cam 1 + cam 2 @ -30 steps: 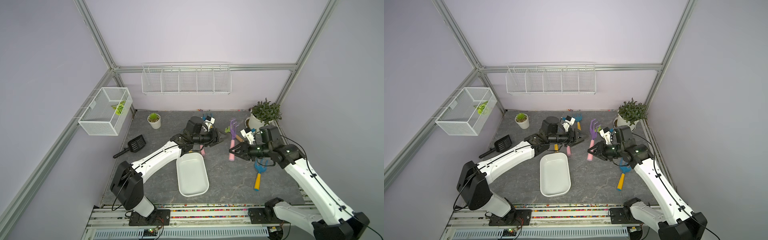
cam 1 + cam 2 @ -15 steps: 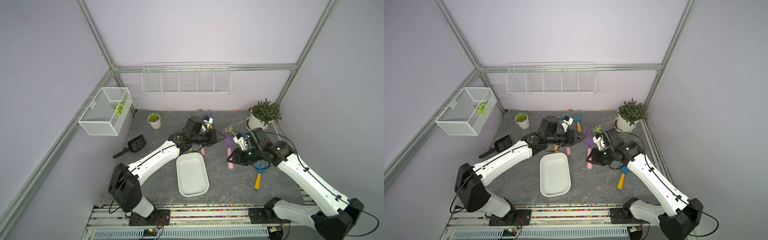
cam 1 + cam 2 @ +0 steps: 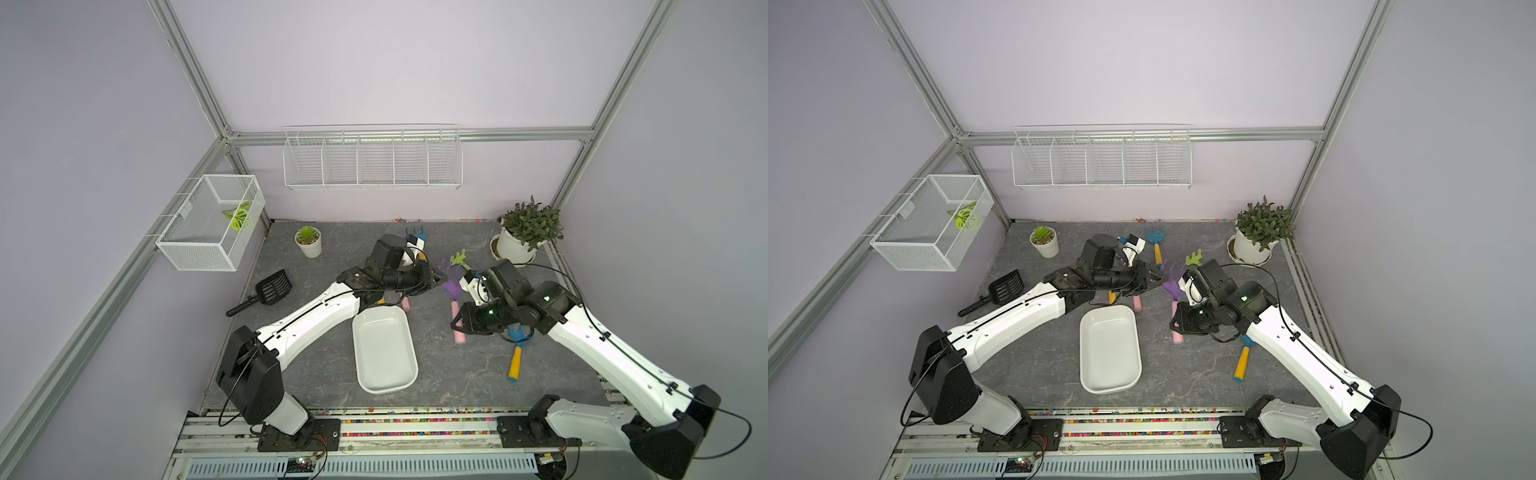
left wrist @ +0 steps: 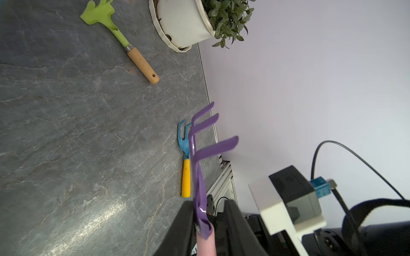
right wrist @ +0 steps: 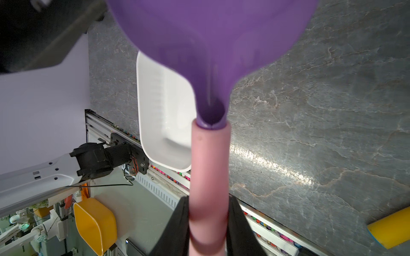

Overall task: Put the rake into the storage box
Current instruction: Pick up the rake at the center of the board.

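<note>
Grey marbled tabletop [image 3: 457,374] is shown in both top views, with the purple-tined, pink-handled rake [image 3: 451,286] held off it near the white storage box [image 3: 384,357]. Left wrist: its neck is flanked by the left gripper [image 4: 208,202], jaws slightly apart. Right wrist: the handle is pinched by the right gripper [image 5: 208,199].

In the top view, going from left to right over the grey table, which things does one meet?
black scoop → small potted succulent → storage box → purple rake → large potted plant
</note>
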Controlling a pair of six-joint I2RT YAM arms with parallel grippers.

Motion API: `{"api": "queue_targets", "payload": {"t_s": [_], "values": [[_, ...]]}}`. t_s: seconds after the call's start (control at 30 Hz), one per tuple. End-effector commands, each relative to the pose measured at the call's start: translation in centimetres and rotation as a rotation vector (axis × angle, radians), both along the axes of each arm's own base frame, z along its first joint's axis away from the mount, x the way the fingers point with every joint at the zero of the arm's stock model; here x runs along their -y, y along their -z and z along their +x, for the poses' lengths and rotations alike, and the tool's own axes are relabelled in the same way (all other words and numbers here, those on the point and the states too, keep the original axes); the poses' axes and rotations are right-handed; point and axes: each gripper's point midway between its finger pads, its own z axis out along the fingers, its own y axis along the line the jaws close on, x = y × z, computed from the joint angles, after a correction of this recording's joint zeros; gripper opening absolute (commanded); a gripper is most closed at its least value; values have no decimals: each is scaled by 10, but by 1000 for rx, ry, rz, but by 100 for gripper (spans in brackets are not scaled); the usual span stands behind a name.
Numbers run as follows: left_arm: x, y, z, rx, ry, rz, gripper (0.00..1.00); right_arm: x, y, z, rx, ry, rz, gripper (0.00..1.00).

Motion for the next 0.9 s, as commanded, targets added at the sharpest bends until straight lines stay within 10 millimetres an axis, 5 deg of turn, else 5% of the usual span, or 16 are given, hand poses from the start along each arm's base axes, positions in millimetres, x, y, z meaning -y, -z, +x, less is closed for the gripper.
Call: {"api": "queue_targets", "payload": {"t_s": [0.0,0.5,0.7,0.87], "values": [[1,8,0,-7,0,4,23,3,-2,-1,32,-21,-42,0],[9,18,-2,-58,27,-21,0,9,-2,-6,84,-35,-66,0],[7,22,-2,-64,20,-14,0,18,-11,-6,148,-6,-52,47],[-6,24,1,-64,-6,-1,0,25,-26,-4,234,33,-20,65]]}}
